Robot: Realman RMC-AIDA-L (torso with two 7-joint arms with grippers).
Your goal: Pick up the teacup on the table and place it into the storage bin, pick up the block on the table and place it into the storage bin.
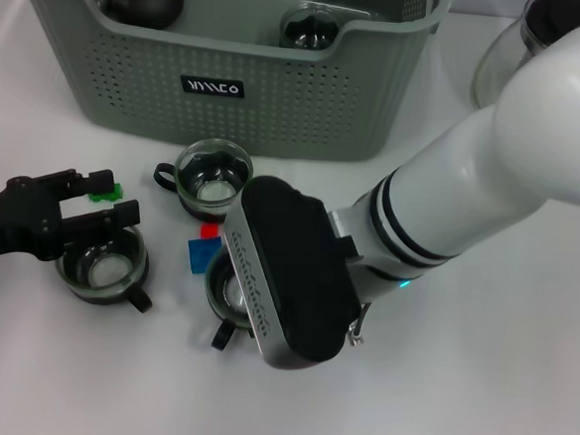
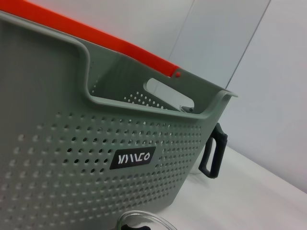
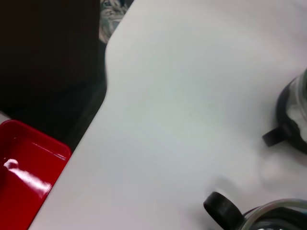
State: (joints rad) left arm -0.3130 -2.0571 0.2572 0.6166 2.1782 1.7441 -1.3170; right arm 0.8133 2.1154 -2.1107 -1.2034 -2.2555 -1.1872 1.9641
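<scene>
- The storage bin (image 1: 230, 84) stands at the far side of the white counter (image 1: 477, 390), its black label (image 1: 213, 87) facing the robot. Dark teaware lies inside it; what exactly cannot be told.
- Three glass teacups with black handles stand on the counter in front of the bin: one (image 1: 211, 177) near the bin's front wall, one (image 1: 101, 262) to the left, and one (image 1: 227, 293) largely hidden under the right arm's wrist housing.
- A red block (image 1: 210, 230) and a blue block (image 1: 198, 255) lie touching each other between the teacups. A green block (image 1: 103, 190) lies farther left, beside the left claw.
- The left claw (image 1: 105, 197) has its fingers spread wide apart, holding nothing, poised over the rim of the left teacup.
- The right claw is hidden beneath its own housing in the head view and does not show in the wrist view; it is nearly closed, but I cannot tell whether it holds anything.
- Open counter lies to the right and toward the near edge. The space between the teacups is tight.
- A glass teapot (image 1: 510, 54) stands to the right of the bin.
- In the right wrist view the counter's edge (image 3: 103, 96) gives way to dark floor, and a red tray (image 3: 24, 167) sits below it.
</scene>
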